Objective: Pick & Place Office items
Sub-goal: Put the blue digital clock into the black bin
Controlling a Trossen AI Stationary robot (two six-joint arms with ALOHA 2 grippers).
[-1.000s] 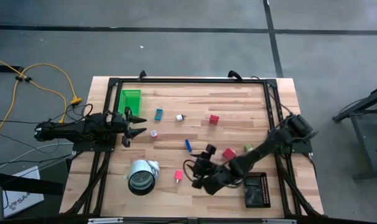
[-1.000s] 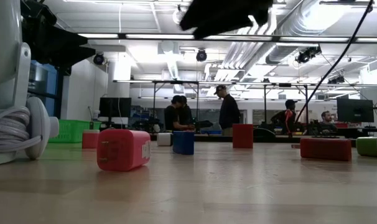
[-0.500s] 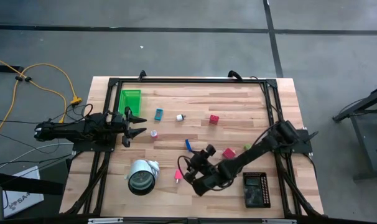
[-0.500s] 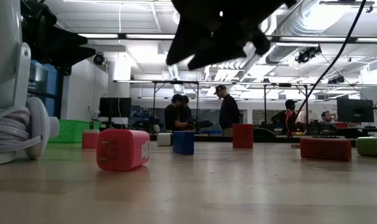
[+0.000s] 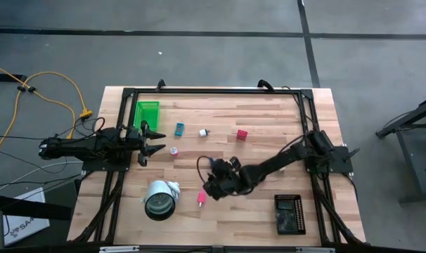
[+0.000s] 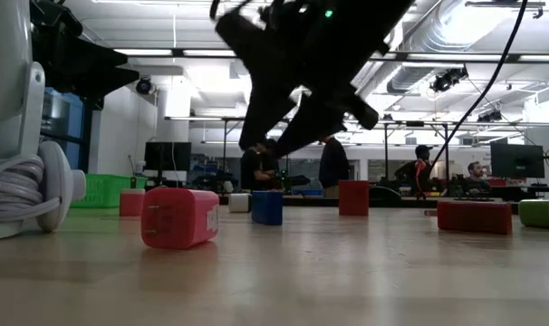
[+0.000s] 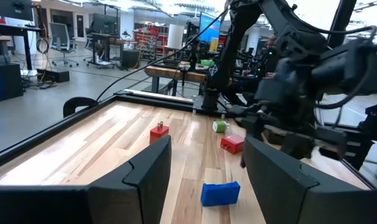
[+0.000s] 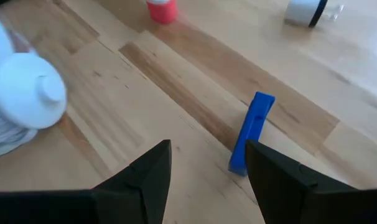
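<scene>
My right gripper point(image 5: 211, 184) point(image 8: 208, 148) is open and hovers over the table's middle, touching nothing. A blue bit point(image 8: 251, 132) lies flat on the wood just beyond one of its fingers; the gripper hides this bit in the high view. In the low view the right gripper point(image 6: 297, 86) hangs dark above the blue bit point(image 6: 267, 206). A pink-red block point(image 5: 201, 198) point(image 6: 179, 217) lies near it. Farther off are a teal bit point(image 5: 179, 128), a white bit point(image 5: 203, 132) and a red block point(image 5: 241, 134). My left gripper point(image 5: 154, 140) point(image 7: 207, 149) waits open at the left side.
The white-and-grey roll point(image 5: 160, 199) point(image 8: 20, 99) lies left of my right gripper. A green tray point(image 5: 147, 112) sits at the far left and a black tray point(image 5: 290, 214) at the near right. A small pink-and-white piece point(image 5: 173, 150) lies before my left gripper. A black frame point(image 5: 213, 92) rims the table.
My right gripper has swung a little toward the far edge, coming down over the blue bit. It has stayed open. Its arm now covers the red block and green cube that showed earlier.
</scene>
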